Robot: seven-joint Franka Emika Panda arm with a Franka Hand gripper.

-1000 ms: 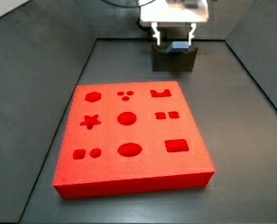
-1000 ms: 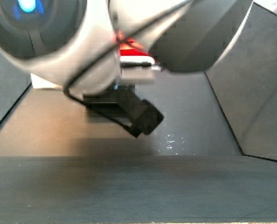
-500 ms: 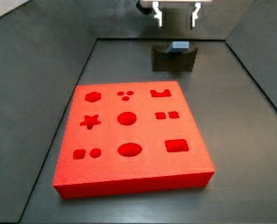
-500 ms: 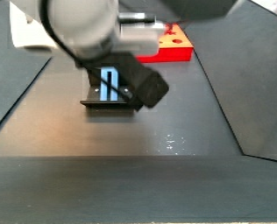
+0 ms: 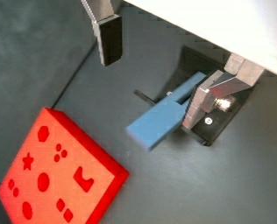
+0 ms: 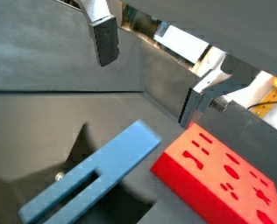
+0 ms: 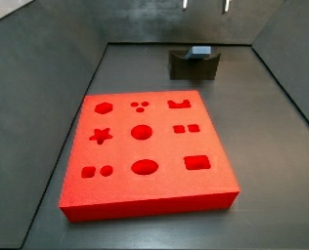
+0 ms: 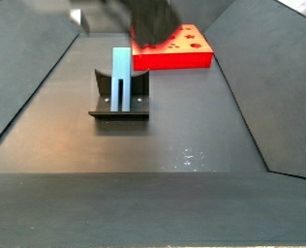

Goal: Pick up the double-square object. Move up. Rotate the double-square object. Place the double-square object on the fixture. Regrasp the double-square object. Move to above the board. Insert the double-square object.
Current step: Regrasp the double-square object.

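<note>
gripper [image 5: 165, 74] has lifted clear since 0.5 s ago: in a side view only its fingertips [image 7: 205, 5] show at the top edge, well above the fixture [image 7: 194, 66]. fingers spread, nothing between them in both wrist views. the double-square object [image 8: 122, 77] stays behind, resting at a slant in the fixture's [image 8: 119, 105] notch, near the far edge of the dark floor; a wrist view shows it as a blue bar [image 5: 165, 120] leaning out of the fixture [image 5: 205, 122].

meaning: place step looks done, part released. next is judged to be the regrasp, prob. at a new angle.

containers: fixture notch holds the double-square obj. the board [image 7: 146, 154] sits mid-floor; all its recesses look unfilled, incl. the paired squares [image 7: 185, 129].
</note>
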